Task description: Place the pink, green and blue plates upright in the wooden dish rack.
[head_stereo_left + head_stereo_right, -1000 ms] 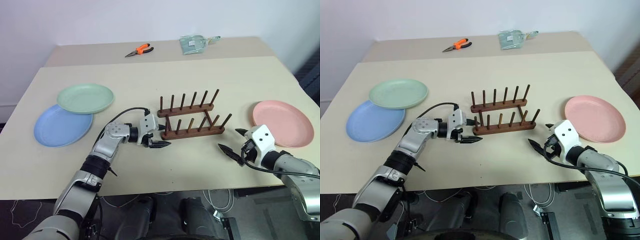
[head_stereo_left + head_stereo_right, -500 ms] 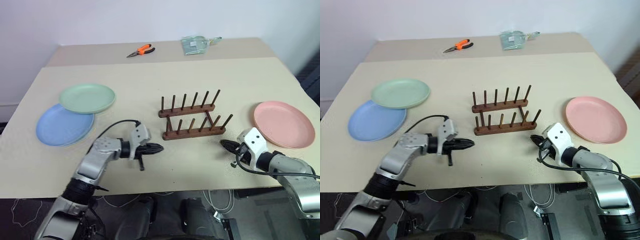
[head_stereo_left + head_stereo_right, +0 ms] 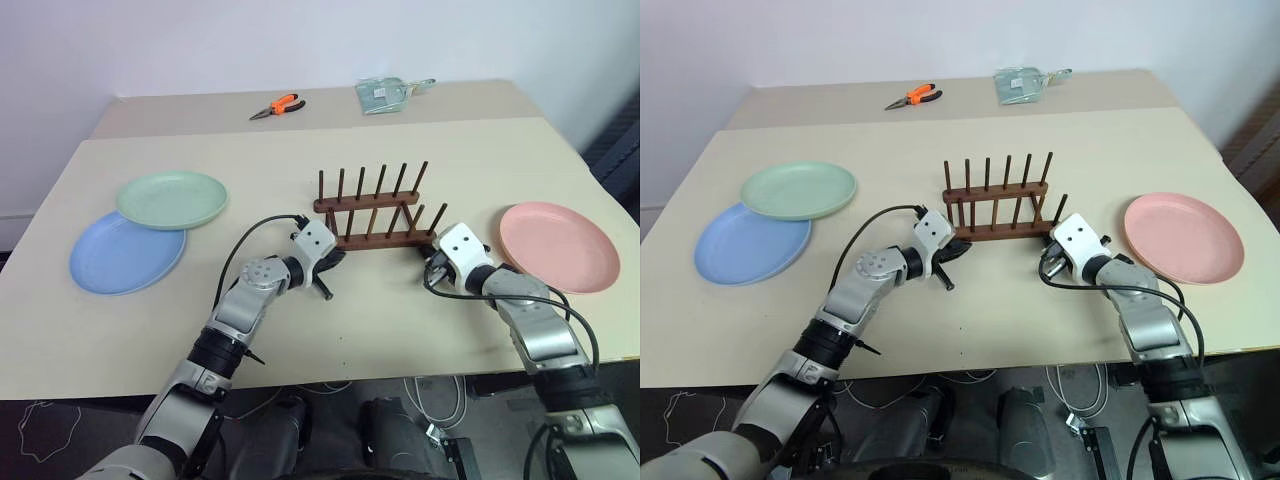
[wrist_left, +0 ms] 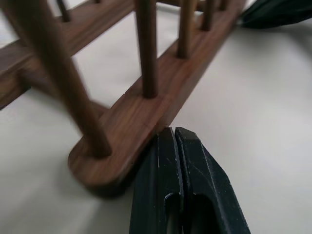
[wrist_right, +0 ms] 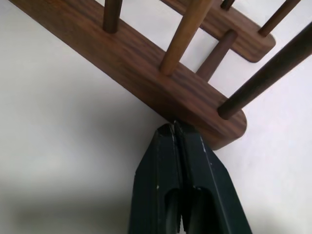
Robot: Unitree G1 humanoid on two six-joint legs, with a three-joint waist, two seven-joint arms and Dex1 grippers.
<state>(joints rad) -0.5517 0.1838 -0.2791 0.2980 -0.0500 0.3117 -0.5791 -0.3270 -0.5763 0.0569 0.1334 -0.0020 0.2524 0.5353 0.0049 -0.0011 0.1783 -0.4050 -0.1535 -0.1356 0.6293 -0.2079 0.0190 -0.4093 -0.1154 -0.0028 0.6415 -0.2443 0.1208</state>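
Note:
The wooden dish rack (image 3: 372,215) stands empty mid-table. My left gripper (image 3: 335,258) is shut, its tip against the left end of the rack's near rail (image 4: 136,126). My right gripper (image 3: 432,255) is shut too, its tip (image 5: 174,127) touching the right end of that rail (image 5: 146,63). Neither holds anything. The green plate (image 3: 171,199) lies flat at the far left, overlapping the blue plate (image 3: 120,255) under it. The pink plate (image 3: 557,245) lies flat at the right, just beyond my right arm.
Orange-handled pliers (image 3: 277,104) and a clear plastic bag (image 3: 385,92) lie on a second table behind. The table's near edge (image 3: 330,375) runs just under my forearms.
Both grippers have shut and swung in to the ends of the rack's near rail. The rack has slid a little away from me and sits straighter.

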